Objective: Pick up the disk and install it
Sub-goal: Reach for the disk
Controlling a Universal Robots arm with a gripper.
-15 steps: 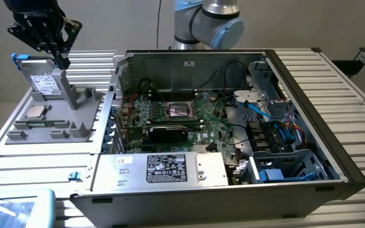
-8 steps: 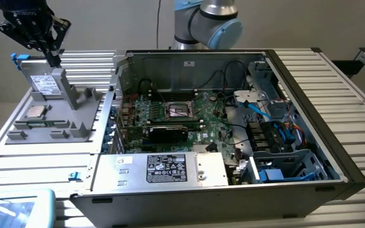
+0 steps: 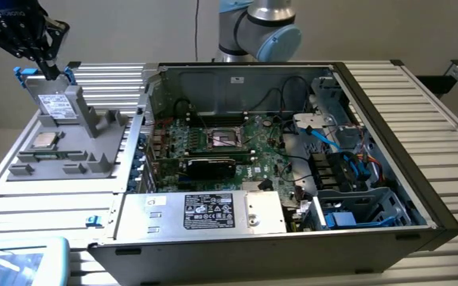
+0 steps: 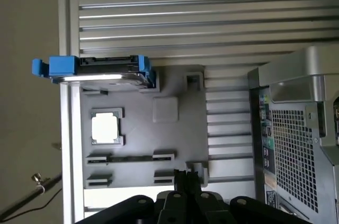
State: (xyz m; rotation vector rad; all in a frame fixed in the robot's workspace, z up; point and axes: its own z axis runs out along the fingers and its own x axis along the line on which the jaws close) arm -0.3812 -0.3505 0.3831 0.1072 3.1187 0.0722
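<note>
Disk stands on its edge in a slot at the far end of a grey fixture, its white label facing the near side and its blue carrier sticking out past both ends. The fixture lies on the slatted metal table at the exterior view's left, just beside the open computer case. A square silver processor chip lies flat in a pocket of the same fixture, on the near side of the disk and apart from it. The gripper hangs above the fixture with its fingers pressed together and nothing between them. In the wrist view its tips are over the fixture's edge, well apart from the disk, so the disk is not held. Inside the case a green motherboard lies at the bottom, a power supply with a black label sits along the near wall, and another blue-framed drive unit rests in the bay at the near corner on the exterior view's right. The robot arm rises behind the case's far wall.
</note>
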